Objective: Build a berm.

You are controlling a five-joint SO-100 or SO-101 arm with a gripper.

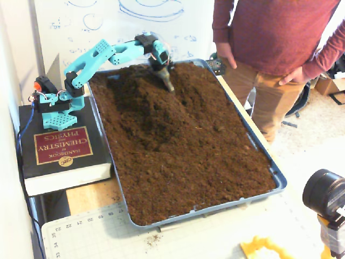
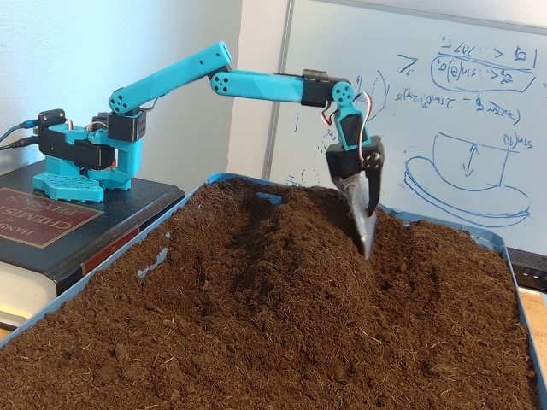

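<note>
Berm [image 1: 148,105] soil rises in the tray's [image 1: 280,181] upper-left part, its ridge running toward frame centre, just left of the gripper [image 1: 168,85], whose fingers look pressed together, tip in soil.

The thick book [image 1: 62,148] under the arm's base carries a maroon cover panel reading "HANDBOOK of CHEMISTRY and PHYSICS", upside down in one fixed view, with a small round gold "CRC" seal beside it. In the other fixed view the same book [image 2: 51,224] shows only "HAND…", "CHEMIS…" and "PHYSI…". The cutting mat [image 1: 86,234] on the worktop bears ruler numbers 19 to 23 and 33 to 35. The whiteboard [image 2: 461,102] holds blue handwritten formulas, upside down and partly legible.
</note>
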